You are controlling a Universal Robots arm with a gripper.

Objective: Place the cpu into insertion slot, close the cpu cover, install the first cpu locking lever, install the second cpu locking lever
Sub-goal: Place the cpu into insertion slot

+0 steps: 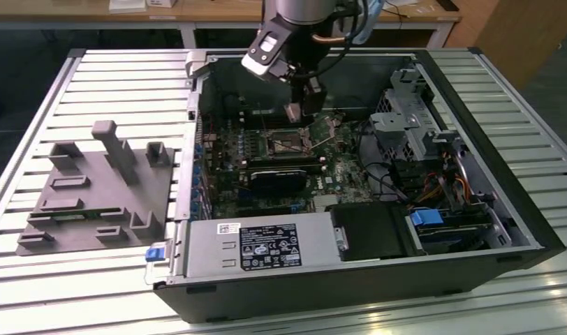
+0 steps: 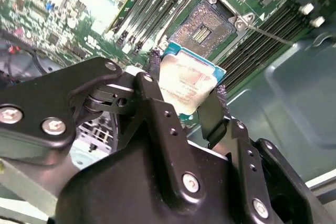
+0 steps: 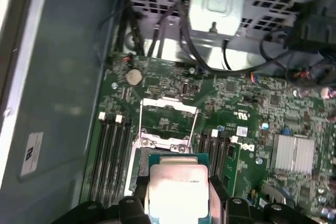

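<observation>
Inside the open computer case, which lies on the slatted surface, the gripper hangs above the motherboard. Its fingers are closed on two opposite edges of the cpu, and the silvery top of the chip faces the wrist cameras. The cpu is in the air, near the slot but not touching it. The contacts of the slot are bare. In the first wrist view the cover is swung open beyond the slot.
</observation>
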